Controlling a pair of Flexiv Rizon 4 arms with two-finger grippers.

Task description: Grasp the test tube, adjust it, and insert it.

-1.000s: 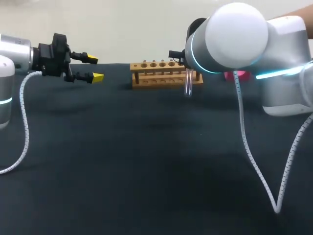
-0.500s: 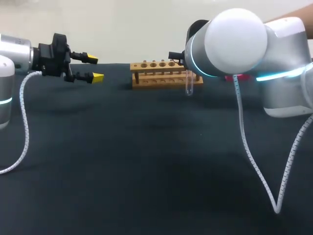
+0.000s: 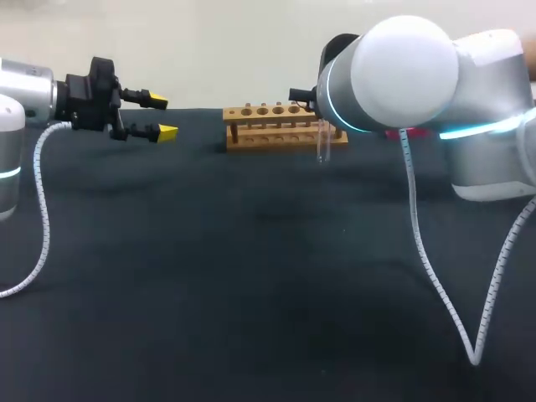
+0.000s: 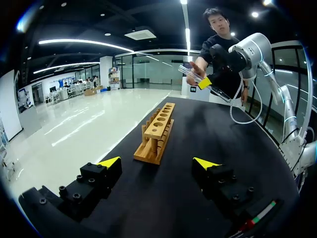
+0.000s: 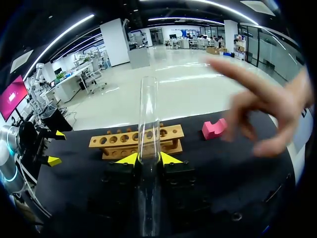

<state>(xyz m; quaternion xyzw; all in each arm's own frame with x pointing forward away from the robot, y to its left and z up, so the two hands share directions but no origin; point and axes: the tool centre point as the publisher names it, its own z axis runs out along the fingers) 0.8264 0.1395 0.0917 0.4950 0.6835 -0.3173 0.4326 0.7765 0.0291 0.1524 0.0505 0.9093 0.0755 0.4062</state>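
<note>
Grasp done — right gripper (image 5: 150, 158) clamped on clear glass test tube (image 5: 148, 109) | left gripper (image 3: 162, 116) wide, empty | remaining — align tube, insert in light wooden holed rack (image 3: 268, 126)

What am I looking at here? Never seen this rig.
Two robot arms at a black table. One picture is from a fixed camera above and behind; the other two come from a camera on each wrist. The left arm hangs with its yellow-tipped jaws open and empty. The right arm has its jaws shut on a clear test tube, held upright near the wooden rack with its row of holes. A pink block lies beside the rack. The hand is a person's.
</note>
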